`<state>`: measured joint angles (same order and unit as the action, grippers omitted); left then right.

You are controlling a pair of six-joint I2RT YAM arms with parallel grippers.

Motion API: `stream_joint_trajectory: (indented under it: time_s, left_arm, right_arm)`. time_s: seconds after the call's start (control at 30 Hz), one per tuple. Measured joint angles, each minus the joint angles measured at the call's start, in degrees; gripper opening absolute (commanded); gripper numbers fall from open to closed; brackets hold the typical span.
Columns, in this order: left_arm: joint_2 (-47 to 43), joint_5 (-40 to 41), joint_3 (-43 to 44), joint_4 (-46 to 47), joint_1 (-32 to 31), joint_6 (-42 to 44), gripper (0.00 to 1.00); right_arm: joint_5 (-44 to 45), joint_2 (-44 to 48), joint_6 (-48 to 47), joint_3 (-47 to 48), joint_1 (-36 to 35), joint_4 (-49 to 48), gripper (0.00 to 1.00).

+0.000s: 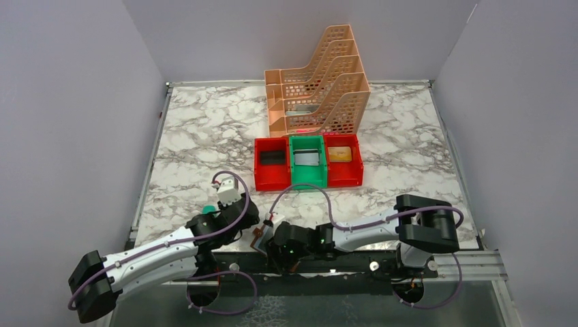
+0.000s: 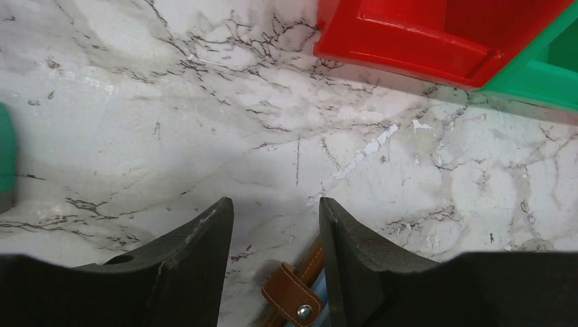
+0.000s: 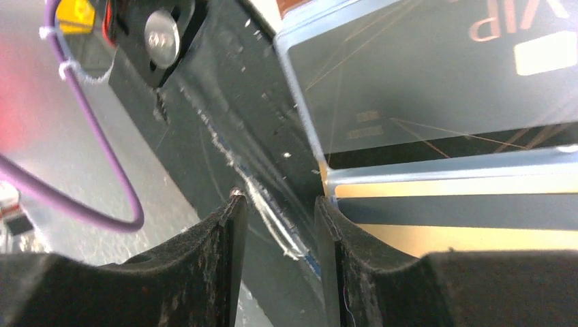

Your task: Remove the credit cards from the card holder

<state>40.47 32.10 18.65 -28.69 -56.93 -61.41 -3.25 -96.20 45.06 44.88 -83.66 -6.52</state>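
Card holder (image 1: 260, 236) seen low centre in the top view, at the table's near edge, between both grippers.

The left gripper (image 2: 276, 204) is seen open, with the holder's brown snap tab (image 2: 293, 300) lying between its fingers at the bottom edge and bare marble table (image 2: 204, 122) left free ahead. The right gripper (image 3: 276, 201) is likewise parted, a thin pale edge running into its gap. Two credit cards (image 3: 436, 75) are counted at the right of its view. Farther off stand two red bins (image 1: 272, 181), one green bin (image 1: 308, 179) and one peach file rack (image 1: 320, 82).
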Motion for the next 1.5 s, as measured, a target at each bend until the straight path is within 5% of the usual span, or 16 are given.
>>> stream_joint_trajectory:
  time_s: [0.4,0.77,1.1,1.5]
  left_arm:
    - [3.43,-5.64,0.02,5.62,1.49,7.21,0.59]
    - [12.70,-17.88,0.37,18.93,1.70,13.79,0.62]
    - [21.40,-29.40,1.60,30.05,1.73,16.04,0.60]
    - [27.98,-40.37,2.73,38.88,1.73,17.59,0.50]
  right_arm:
    - [12.33,7.21,10.21,-4.72,3.91,6.73,0.51]
    - [12.07,20.57,4.85,-10.01,10.19,13.66,0.58]
    - [28.74,39.26,18.23,-11.96,11.30,37.07,0.71]
    - [24.11,45.03,21.90,-22.93,12.13,35.50,0.70]
